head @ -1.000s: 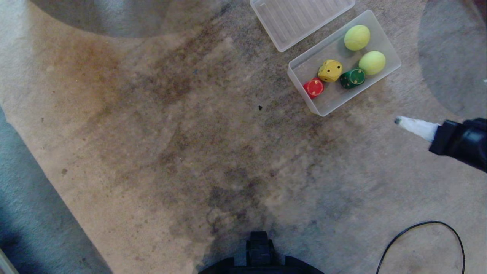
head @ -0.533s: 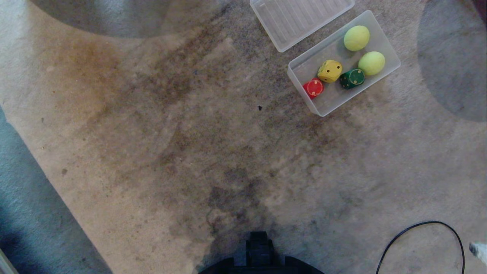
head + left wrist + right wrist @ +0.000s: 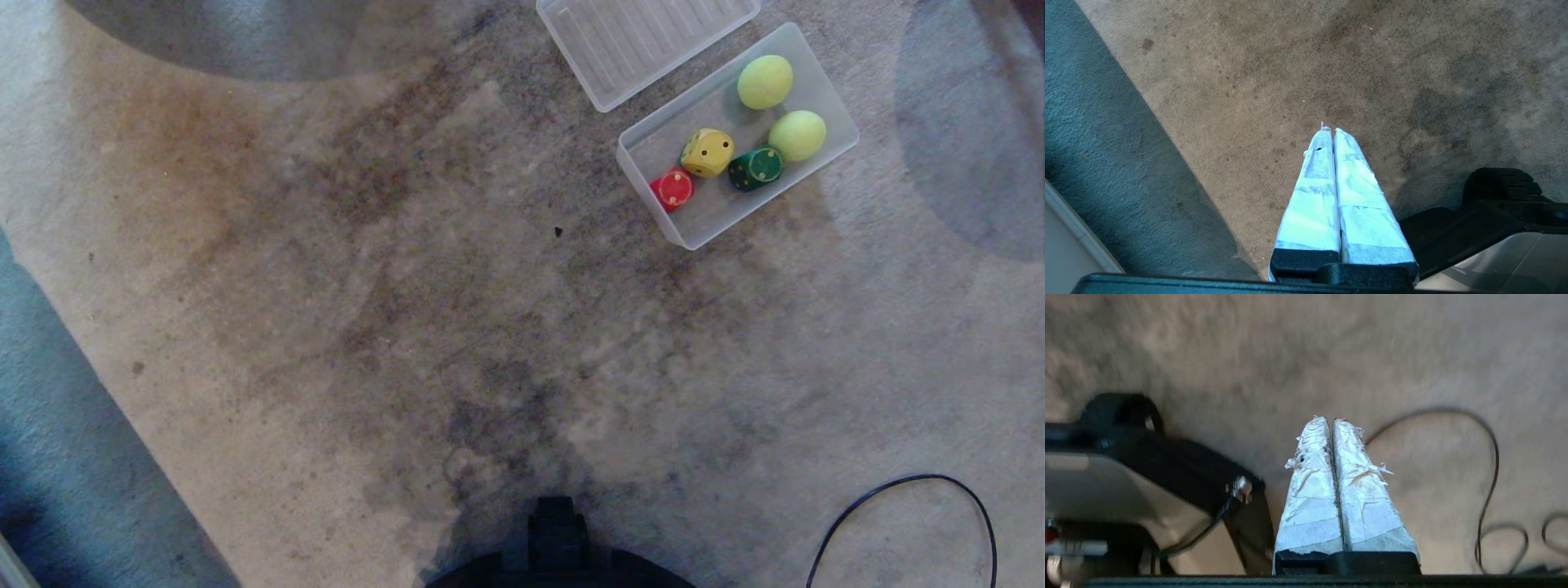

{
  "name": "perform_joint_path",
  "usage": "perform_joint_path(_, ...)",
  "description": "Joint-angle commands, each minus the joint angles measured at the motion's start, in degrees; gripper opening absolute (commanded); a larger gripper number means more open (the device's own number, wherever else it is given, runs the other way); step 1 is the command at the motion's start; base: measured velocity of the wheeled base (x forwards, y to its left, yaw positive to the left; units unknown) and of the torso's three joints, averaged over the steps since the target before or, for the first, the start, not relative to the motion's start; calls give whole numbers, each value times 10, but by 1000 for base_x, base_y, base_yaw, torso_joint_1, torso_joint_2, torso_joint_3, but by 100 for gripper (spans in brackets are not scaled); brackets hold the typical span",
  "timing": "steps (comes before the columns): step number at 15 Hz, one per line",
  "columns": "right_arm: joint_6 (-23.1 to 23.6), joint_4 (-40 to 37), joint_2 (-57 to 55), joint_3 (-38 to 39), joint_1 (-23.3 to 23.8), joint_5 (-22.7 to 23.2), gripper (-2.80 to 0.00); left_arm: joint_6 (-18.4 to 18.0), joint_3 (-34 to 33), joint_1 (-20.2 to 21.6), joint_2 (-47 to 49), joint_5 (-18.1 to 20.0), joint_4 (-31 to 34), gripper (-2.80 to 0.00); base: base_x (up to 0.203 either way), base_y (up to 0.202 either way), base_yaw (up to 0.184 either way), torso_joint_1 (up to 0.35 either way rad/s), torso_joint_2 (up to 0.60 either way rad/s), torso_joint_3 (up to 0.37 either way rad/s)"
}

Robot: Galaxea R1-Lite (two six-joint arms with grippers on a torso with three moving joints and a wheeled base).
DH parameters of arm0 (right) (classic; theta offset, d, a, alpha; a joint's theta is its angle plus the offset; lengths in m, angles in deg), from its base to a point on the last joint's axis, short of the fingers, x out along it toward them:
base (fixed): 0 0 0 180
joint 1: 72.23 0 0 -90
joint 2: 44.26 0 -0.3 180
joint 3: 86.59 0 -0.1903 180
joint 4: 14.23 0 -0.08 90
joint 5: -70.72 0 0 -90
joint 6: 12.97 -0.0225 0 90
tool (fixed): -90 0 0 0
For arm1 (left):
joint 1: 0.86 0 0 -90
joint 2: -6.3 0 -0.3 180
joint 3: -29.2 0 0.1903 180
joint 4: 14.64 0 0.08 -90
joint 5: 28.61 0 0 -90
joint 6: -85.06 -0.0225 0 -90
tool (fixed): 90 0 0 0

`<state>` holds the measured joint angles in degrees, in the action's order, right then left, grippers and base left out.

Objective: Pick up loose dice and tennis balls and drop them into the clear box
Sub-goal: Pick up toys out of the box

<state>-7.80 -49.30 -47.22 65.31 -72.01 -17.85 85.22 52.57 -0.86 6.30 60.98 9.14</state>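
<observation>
Resting in the clear box [image 3: 653, 151] on the carpet [image 3: 326, 286], we saw three dice [image 3: 708, 152] and both tennis balls [image 3: 765, 82]; left pincer [image 3: 1333, 132] and right pincer [image 3: 1329, 421] were pressed together, empty.

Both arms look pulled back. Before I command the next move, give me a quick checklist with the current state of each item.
1. Both tennis balls in the clear box: ok.
2. Yellow die, red die, dark green die in box: ok.
3. Beige die in box: not ok, none visible anywhere.
4. Right tool shut, empty: ok.
5. Left tool shut, empty: ok.
6. Black cable lying on the carpet near the base: not ok.
</observation>
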Motion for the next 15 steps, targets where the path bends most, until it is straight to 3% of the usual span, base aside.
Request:
perform_joint_path(1,-1,-5,31,2,0,1,-280,0,-1,0,0,-1,0,-280,0,0,0,0,0,0)
perform_joint_path(13,-6,-10,30,0,0,-1,-280,0,0,-1,0,-1,2,-280,0,0,0,0,0,0)
perform_joint_path(15,-5,-10,31,0,0,-1,-280,0,0,0,0,0,2,-280,-8,-8,115,5,3,4)
